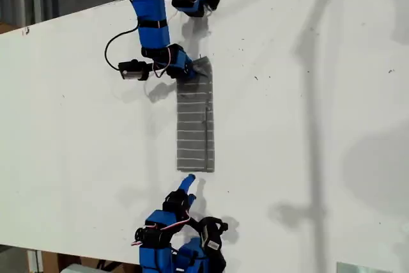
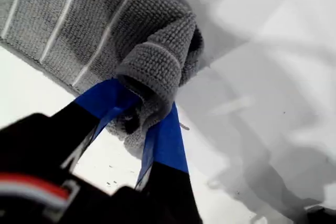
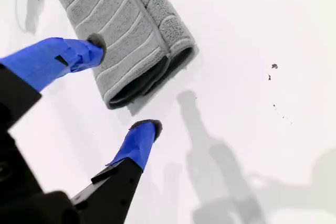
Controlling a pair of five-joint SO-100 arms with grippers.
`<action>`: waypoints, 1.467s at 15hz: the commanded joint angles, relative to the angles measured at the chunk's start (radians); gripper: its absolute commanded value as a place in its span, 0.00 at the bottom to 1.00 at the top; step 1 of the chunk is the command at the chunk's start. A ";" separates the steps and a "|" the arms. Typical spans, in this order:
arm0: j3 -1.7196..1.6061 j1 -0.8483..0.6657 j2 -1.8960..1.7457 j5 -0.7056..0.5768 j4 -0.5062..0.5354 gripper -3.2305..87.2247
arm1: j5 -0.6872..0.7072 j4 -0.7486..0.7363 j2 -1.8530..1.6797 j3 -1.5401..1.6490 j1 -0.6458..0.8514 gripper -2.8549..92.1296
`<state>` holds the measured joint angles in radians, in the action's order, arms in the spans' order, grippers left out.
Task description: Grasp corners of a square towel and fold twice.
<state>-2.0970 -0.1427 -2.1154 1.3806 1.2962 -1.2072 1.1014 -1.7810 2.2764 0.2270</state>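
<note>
The towel [image 1: 195,126] lies folded into a narrow strip on the desk [image 1: 307,126]. My first gripper [image 2: 149,116] is clenched on its far end, while my second gripper [image 3: 123,90] hangs released just beside its near end.

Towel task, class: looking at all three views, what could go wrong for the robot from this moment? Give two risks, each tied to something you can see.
1. My first gripper pinches only a bunched end of the towel, so the cloth may slip out or the folded layers may drag apart if it lifts.
2. My second gripper is open and holds nothing; its fingertips sit beside the towel's other end, so closing there may crumple the edge or catch only some layers.
</note>
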 commanded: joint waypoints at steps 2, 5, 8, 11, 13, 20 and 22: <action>0.026 0.012 -0.023 0.012 0.003 0.34 | 0.014 0.086 -0.064 -0.114 -0.029 0.03; 0.020 0.012 -0.025 0.014 0.006 0.33 | 0.057 0.179 -0.008 -0.298 -0.035 0.03; -0.002 -0.009 -0.046 0.005 0.014 0.33 | 0.118 0.305 0.129 -0.571 -0.034 0.03; -0.021 -0.029 -0.094 -0.003 0.043 0.32 | 0.178 0.394 0.285 -0.830 -0.026 0.03; -0.023 -0.041 -0.121 -0.038 0.081 0.32 | 0.199 0.448 0.437 -1.049 -0.028 0.03; -0.063 -0.052 -0.115 -0.109 0.046 0.31 | 0.195 0.500 0.588 -1.307 -0.028 0.03; -0.041 -0.040 -0.069 -0.098 0.015 0.31 | 0.164 0.509 0.448 -1.150 0.003 0.03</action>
<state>-2.1690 -0.1933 -2.2013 1.2778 1.3346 -1.0278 1.6076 -1.1904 1.0815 0.2086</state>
